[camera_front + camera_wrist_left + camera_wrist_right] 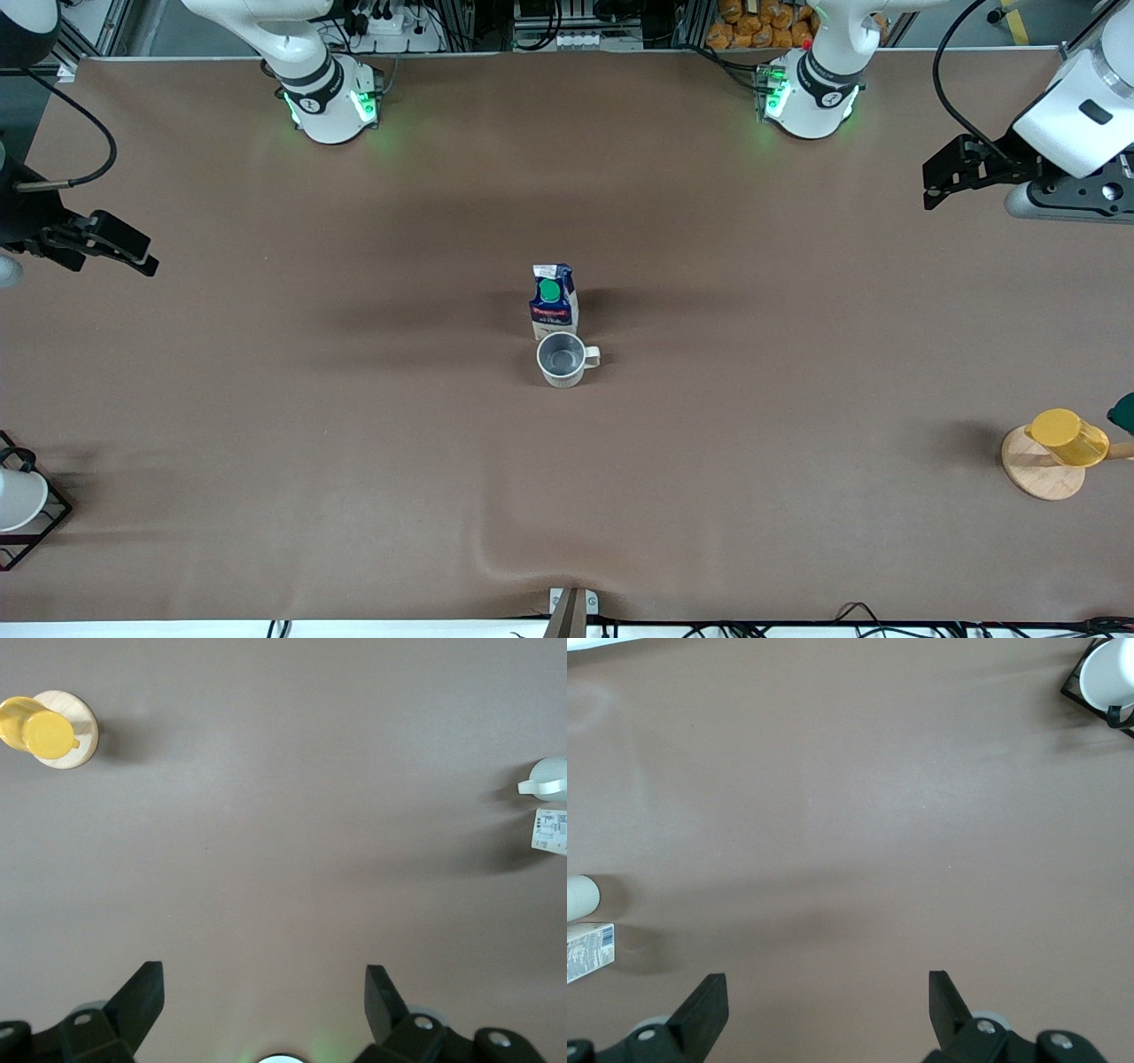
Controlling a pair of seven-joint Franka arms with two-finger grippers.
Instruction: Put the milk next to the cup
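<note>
The milk [555, 299], a dark-blue carton with a green cap, stands upright at the table's middle. The cup [561, 359], a cream-white mug with a grey inside, stands right beside it, nearer to the front camera, its handle toward the left arm's end. My left gripper [928, 188] is open and empty over the left arm's end of the table. My right gripper [142, 252] is open and empty over the right arm's end. Both are well apart from the milk. The left wrist view shows its open gripper [264, 979], the cup [547, 780] and the milk [551, 831]. The right wrist view shows its open gripper [827, 988], the cup [580, 893] and the milk [586, 952].
A yellow cup [1067, 437] hangs on a round-based wooden mug stand at the left arm's end, with a dark green object [1123, 412] beside it. A white cup in a black wire rack [18, 496] stands at the right arm's end. The brown cloth wrinkles near the front edge.
</note>
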